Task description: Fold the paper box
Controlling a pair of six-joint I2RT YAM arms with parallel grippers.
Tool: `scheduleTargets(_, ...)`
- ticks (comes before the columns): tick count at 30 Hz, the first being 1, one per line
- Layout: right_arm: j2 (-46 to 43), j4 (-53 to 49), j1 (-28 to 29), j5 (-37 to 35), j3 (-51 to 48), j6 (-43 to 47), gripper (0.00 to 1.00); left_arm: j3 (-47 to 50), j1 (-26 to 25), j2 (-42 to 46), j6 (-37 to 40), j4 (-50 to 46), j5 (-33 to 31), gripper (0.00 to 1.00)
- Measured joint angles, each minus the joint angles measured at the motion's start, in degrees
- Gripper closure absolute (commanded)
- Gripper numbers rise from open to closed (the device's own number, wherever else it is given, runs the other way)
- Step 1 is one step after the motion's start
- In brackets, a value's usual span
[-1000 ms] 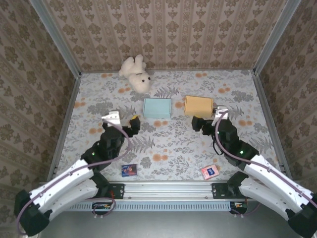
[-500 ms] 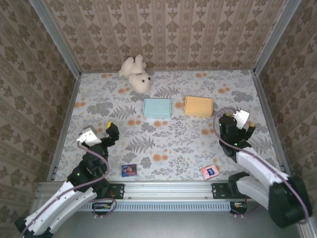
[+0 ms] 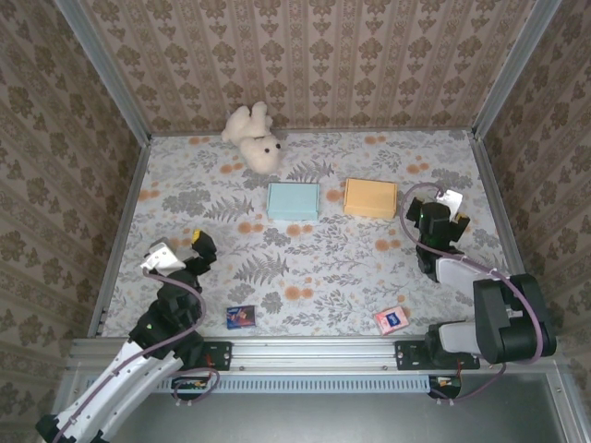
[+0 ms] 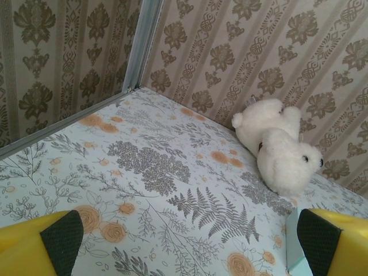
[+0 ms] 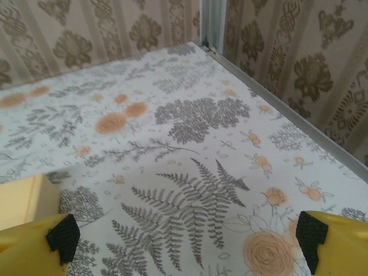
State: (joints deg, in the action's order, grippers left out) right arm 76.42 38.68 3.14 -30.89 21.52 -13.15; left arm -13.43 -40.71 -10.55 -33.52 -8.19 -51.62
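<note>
Blue paper box [image 3: 293,200] lies closed on the flowered surface [image 3: 351,268], a little nearer the arms than the white toy bear [image 3: 256,137] and just to its right. The orange paper box [image 3: 369,197] sits farther right of the bear, a narrow gap between the two. The left hand [image 4: 187,237] is released, spread wide and empty, well in front and left of the bear. The right hand [image 5: 188,240] is likewise spread and empty, far right of the bear, past the orange box's end.

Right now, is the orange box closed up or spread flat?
Closed up: the orange box is a raised block with a visible front wall, no flaps spread.
</note>
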Motion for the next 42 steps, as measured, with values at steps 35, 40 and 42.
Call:
scheduleTargets(35,10.86,13.33,-0.5,15.39,-0.13,8.72,0.0,4.13,18.51,-9.01,3.15,13.94,5.11,0.0)
scheduleTargets(40,10.86,13.33,-0.5,15.58,-0.13,8.72,0.0,3.91,30.67,-23.58,2.6,18.8,10.58,0.0)
scheduleTargets(42,10.86,13.33,-0.5,15.74,-0.13,8.74,0.0,3.1,34.38,-30.16,3.32,20.11,12.96,0.0)
